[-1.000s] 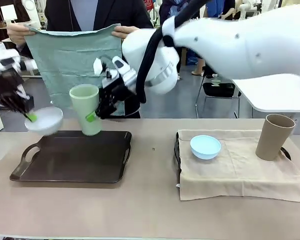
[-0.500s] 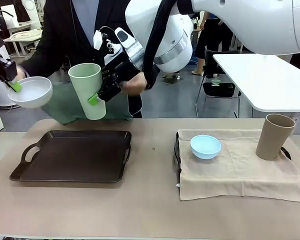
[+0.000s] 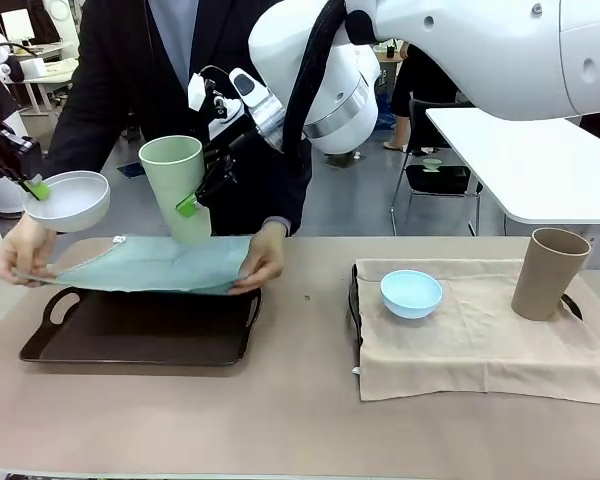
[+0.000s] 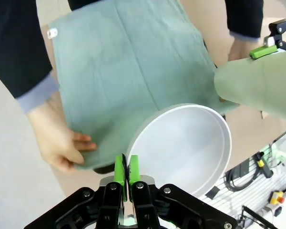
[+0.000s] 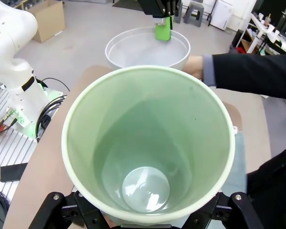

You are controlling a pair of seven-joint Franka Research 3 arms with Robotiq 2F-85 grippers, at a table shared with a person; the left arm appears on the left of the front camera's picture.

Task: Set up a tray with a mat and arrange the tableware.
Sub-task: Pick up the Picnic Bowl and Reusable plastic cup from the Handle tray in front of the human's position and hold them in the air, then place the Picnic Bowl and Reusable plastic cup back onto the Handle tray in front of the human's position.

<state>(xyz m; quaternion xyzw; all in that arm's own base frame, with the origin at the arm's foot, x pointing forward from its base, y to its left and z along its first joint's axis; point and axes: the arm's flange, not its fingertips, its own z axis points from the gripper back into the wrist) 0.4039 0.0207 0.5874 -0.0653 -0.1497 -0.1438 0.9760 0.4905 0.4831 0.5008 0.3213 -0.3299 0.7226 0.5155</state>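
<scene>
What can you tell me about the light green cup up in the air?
The pale green cup is tall, handleless, smooth and matte, wider at the rim. It is empty, tilted, and held above the tray by the right gripper, pinching its wall. Below it a person spreads a green mat.

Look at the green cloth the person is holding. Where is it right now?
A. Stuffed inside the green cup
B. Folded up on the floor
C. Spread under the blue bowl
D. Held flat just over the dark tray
D. The person's hands hold the green cloth spread flat just above the dark tray, while the left gripper holds the white bowl and the right gripper holds the green cup up above it.
</scene>
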